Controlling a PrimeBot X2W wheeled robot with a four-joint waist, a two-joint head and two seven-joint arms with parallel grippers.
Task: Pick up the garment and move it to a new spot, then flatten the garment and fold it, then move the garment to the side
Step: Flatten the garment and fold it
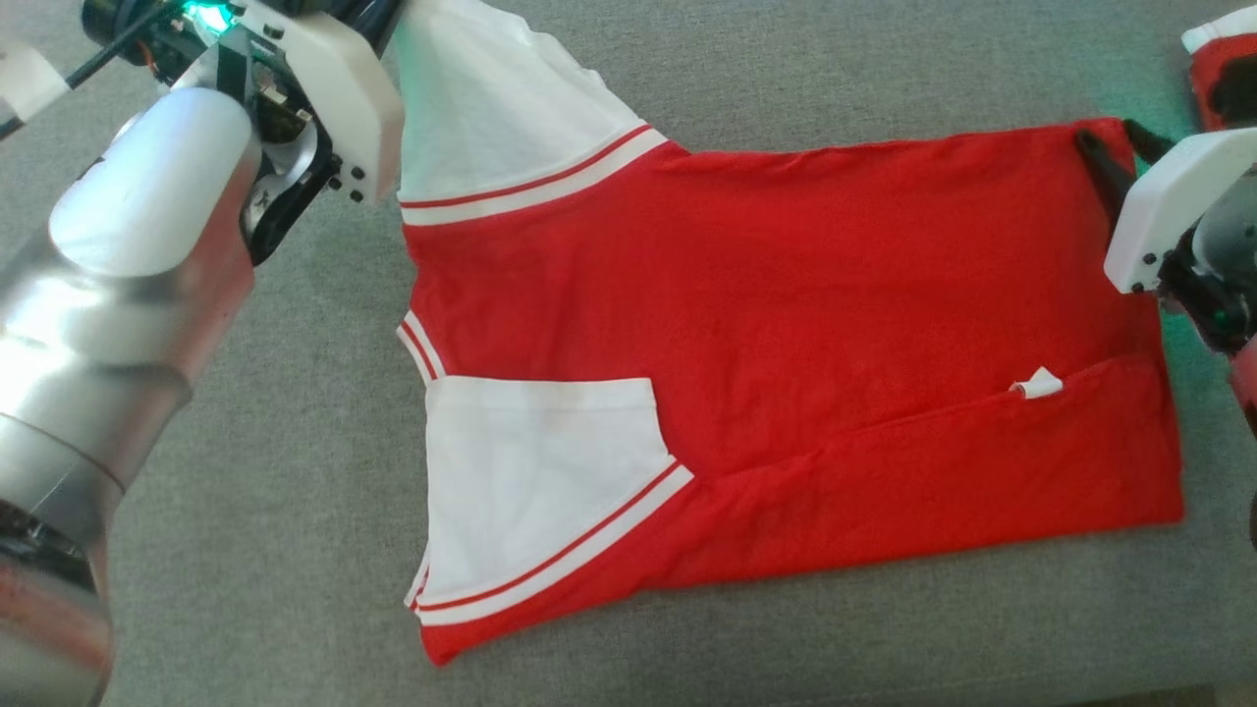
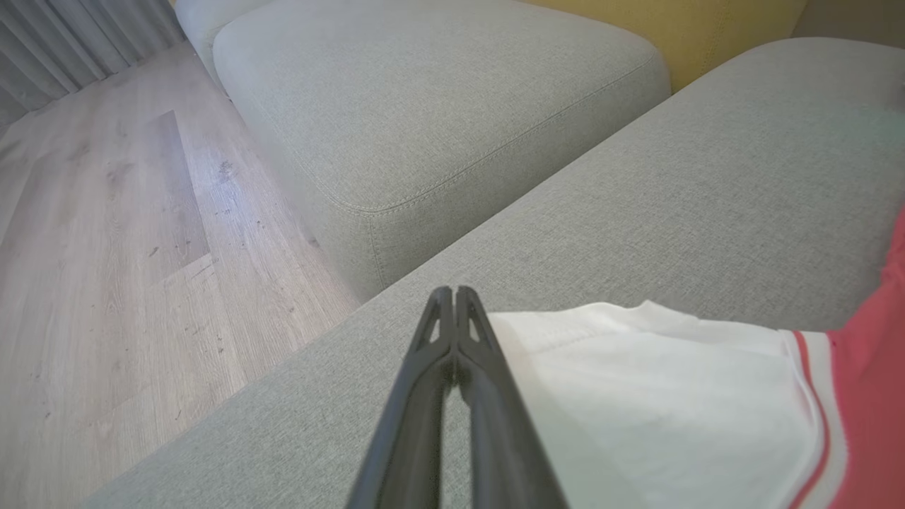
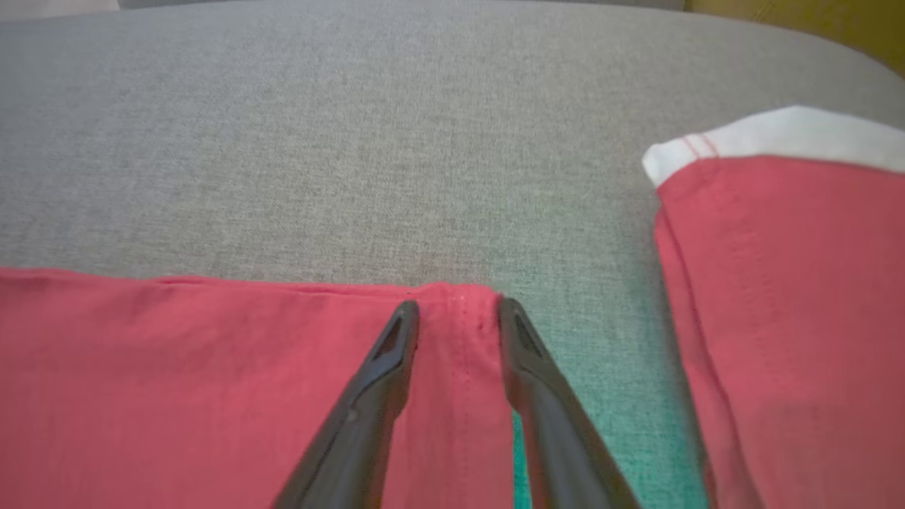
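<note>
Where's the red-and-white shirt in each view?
Head view: shirt spread across the centre, its white sleeves at left.
Left wrist view: lower right, a white sleeve against the shut left end effector.
Right wrist view: red hem across the lower left, its corner between the parted fingers of the right end effector.
Shared landmark: the grey sofa cushion under it.

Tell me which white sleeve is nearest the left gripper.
The far sleeve, spread outward beside the left gripper; the near sleeve lies folded over the red body.
</note>
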